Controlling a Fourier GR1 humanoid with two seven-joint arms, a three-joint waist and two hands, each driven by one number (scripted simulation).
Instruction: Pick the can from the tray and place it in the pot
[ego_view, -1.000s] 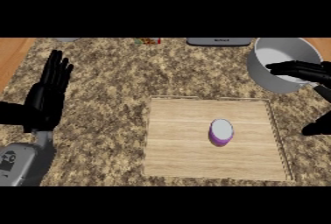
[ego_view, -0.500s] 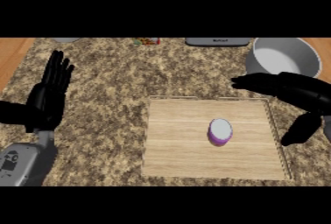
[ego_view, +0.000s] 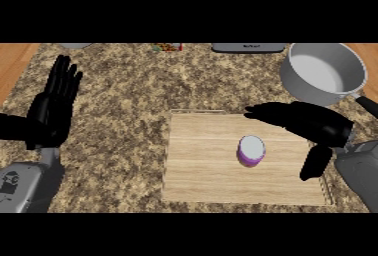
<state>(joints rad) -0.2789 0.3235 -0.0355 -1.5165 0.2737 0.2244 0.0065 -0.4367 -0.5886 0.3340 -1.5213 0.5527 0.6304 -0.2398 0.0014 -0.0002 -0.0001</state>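
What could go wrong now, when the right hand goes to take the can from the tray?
1. The can stands upright and alone on the wooden tray; the open right hand comes from its side, so a finger may knock it over before closing.
2. The pot sits behind the tray, its handle pointing toward the right forearm, which could bump it during the carry.

Tray's (ego_view: 207, 150) right edge behind the right hand (ego_view: 314, 122) (pot handle (ego_view: 367, 104) cropped)
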